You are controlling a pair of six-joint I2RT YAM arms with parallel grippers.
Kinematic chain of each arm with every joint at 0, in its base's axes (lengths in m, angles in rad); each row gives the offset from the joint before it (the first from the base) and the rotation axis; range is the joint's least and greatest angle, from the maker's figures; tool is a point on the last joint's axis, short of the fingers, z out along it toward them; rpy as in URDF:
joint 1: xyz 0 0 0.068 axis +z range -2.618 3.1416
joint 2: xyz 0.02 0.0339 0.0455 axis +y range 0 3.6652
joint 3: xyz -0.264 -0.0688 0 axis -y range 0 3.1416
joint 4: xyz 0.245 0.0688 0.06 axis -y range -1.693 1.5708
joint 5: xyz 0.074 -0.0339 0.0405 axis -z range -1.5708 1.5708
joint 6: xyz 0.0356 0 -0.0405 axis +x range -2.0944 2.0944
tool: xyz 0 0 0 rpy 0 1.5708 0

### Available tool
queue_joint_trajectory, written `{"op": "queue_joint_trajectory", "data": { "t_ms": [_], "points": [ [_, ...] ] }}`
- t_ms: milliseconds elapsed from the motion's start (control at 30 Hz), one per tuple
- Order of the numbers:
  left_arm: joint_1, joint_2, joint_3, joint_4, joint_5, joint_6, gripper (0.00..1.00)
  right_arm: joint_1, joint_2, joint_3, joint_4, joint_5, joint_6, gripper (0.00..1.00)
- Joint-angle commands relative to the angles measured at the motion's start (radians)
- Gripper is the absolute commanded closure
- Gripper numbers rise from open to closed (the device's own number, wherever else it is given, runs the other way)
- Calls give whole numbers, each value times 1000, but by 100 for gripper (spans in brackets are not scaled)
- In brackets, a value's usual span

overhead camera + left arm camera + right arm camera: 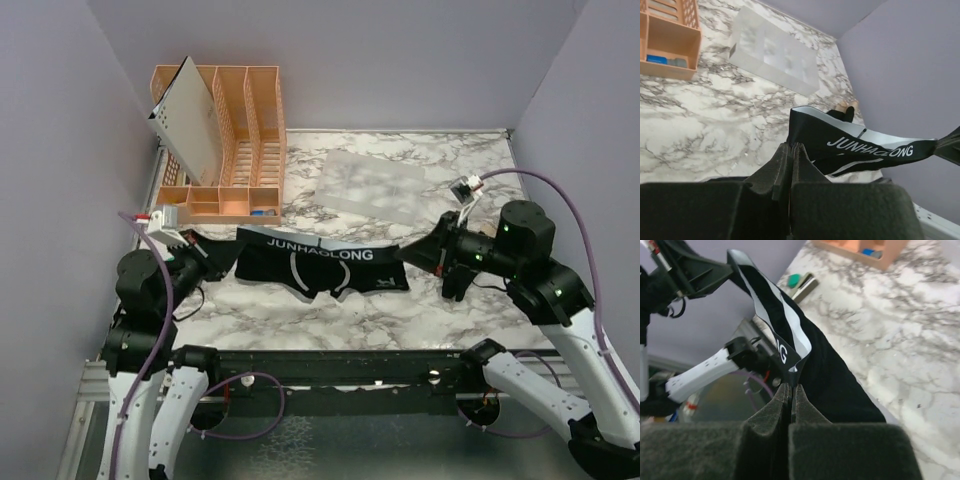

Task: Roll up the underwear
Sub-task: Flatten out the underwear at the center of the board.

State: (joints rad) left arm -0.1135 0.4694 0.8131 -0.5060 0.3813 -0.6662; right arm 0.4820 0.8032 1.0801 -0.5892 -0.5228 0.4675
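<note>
Left claw (228,256) clamped tight on left end of black underwear (320,268), at waistband; garment stretched taut over middle of marble worktop (330,315), JUNHAOLONG lettering readable from above; right claw (405,256) pinched closed on right end.

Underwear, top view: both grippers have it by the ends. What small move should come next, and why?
Probably lower the left gripper and right gripper together, laying the underwear flat on the table. Each is shut on one end of the waistband, the cloth stretched taut between them and not yet rolled; rolling likely needs it lying flat first.
</note>
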Motion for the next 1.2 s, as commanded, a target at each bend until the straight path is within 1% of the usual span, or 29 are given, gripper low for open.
{"op": "queue_joint_trajectory", "data": {
  "t_ms": [0,67,100,133,200,233,267,300,367,400,500,533,600,733,833,900,933,967,1000,1033,1067,1100,1133,1167],
  "points": [
    [-4,-59,105,-286,45,-93,100,-8,-63,-35,-156,-235,86,100],
    [-4,-18,146,-419,40,-82,100,-8,-58,-60,-165,-291,133,100],
    [-3,11,148,-464,49,-59,100,-8,-45,-74,-165,-278,152,100],
    [-3,39,134,-478,61,-39,100,-8,-27,-79,-181,-220,156,100],
    [-4,101,83,-464,37,-14,100,-8,38,-93,-201,-32,146,99],
    [-4,139,53,-437,14,0,100,-8,87,-96,-212,77,139,100],
    [-2,190,13,-390,-6,9,100,-8,170,-101,-210,177,132,100],
    [-2,235,-23,-342,-31,9,100,-8,241,-109,-183,257,123,100],
    [-4,342,-103,-188,-33,-3,100,-11,393,-109,-111,433,117,100],
    [-3,398,-142,-88,-21,-19,100,-15,466,-107,-58,480,108,100],
    [-6,587,-228,226,10,-57,100,-38,690,-57,57,508,64,100],
    [-8,652,-227,302,15,-52,100,-42,756,-30,75,516,46,100],
    [-13,776,-192,395,5,-27,100,-50,848,54,80,552,24,100],
    [-16,954,-89,452,10,48,100,-70,927,132,121,566,-27,100],
    [-15,1024,-29,455,-4,86,100,-82,986,187,104,578,-43,100],
    [-16,1055,-6,450,-25,100,100,-87,1020,210,103,575,-55,98],
    [-16,1073,6,442,-31,108,98,-88,1041,224,96,566,-63,97],
    [-16,1090,21,428,-30,119,91,-89,1062,242,80,565,-70,95],
    [-16,1107,33,416,-30,128,78,-92,1079,262,62,573,-78,91],
    [-16,1118,44,399,-31,135,65,-93,1089,278,52,574,-89,79],
    [-17,1121,54,380,-46,140,57,-95,1090,291,41,573,-96,68],
    [-16,1114,60,361,-65,147,49,-96,1077,299,33,565,-103,60],
    [-16,1095,60,351,-81,152,35,-97,1054,298,37,550,-112,51],
    [-16,1067,60,340,-94,159,26,-97,1025,294,41,534,-117,43]
  ]
}}
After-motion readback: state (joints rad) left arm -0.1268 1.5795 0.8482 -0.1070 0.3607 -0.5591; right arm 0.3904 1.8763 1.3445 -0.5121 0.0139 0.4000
